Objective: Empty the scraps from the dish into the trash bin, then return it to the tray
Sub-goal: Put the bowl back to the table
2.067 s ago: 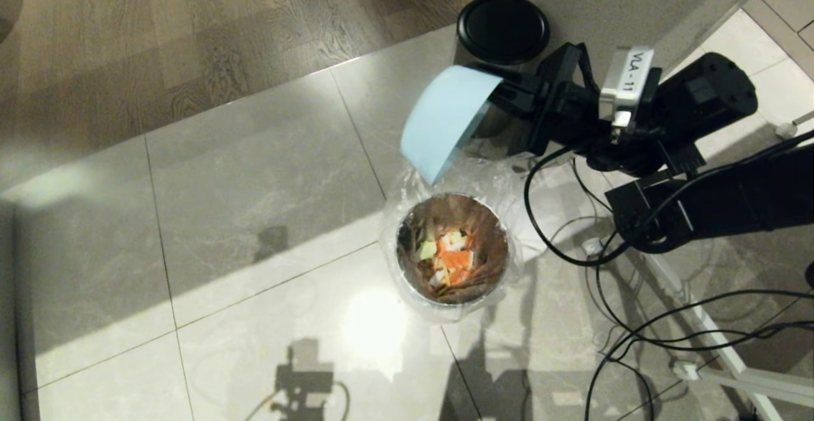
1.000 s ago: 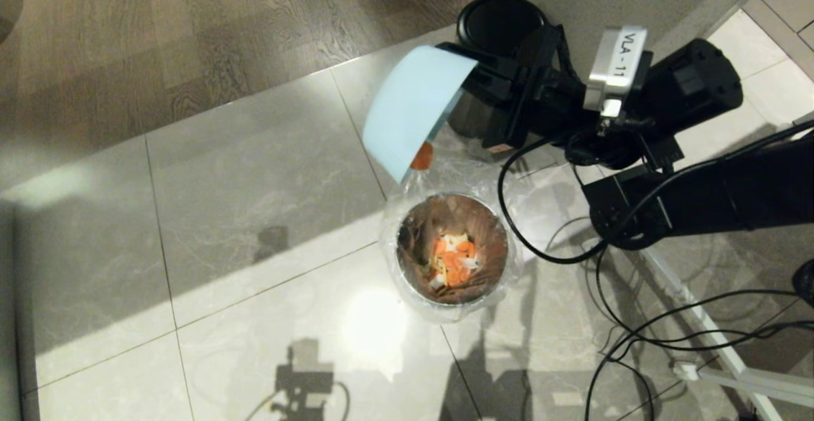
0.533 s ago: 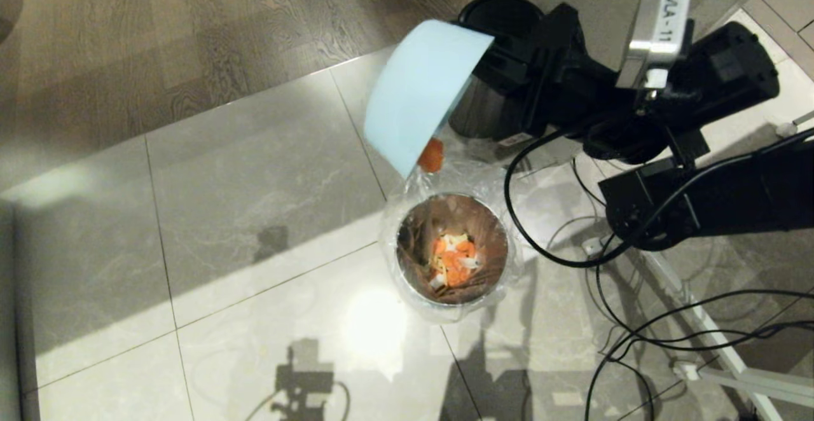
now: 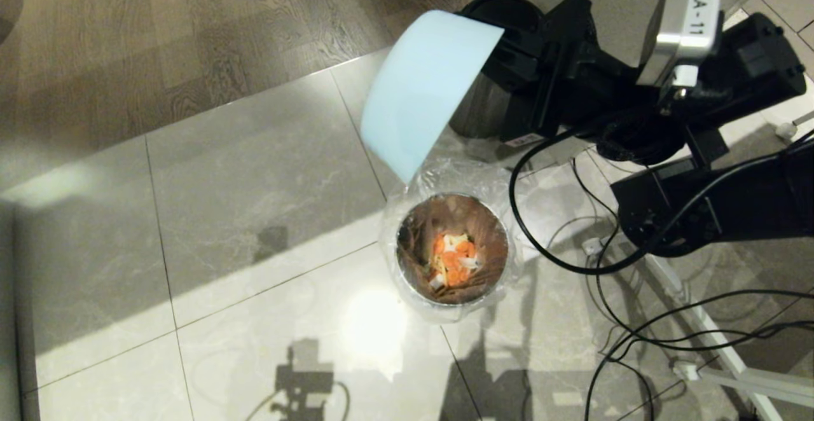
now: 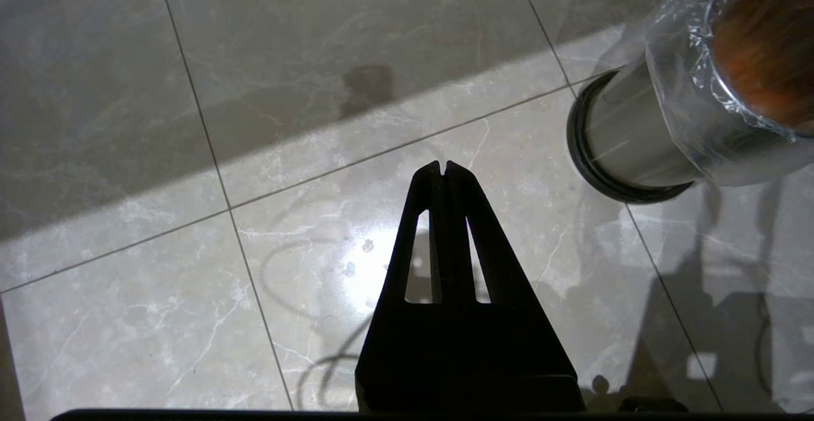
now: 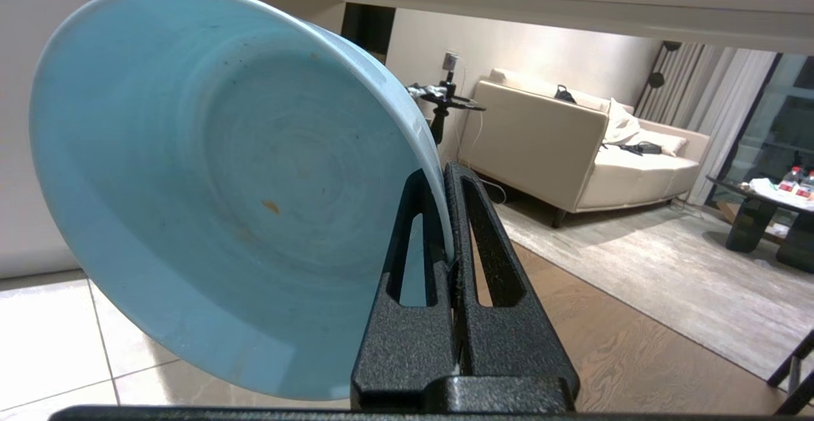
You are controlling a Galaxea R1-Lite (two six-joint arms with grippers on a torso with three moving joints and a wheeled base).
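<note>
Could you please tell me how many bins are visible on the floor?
2: the bag-lined trash bin on the tiles, and a black-lidded steel bin farther from the robot, mostly hidden behind the tipped dish.

A black-lidded steel bin (image 4: 502,11) stands on the tiled floor (image 4: 241,173); cables (image 4: 636,338) trail nearby; a beige sofa (image 6: 572,154) sits beyond.

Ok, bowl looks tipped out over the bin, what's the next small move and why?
Probably roll the right end effector back to level the bowl before carrying it to the tray. The wrist view shows the inside bare except for small specks, and the scraps lie in the trash bin. The jaws grip the rim.
</note>
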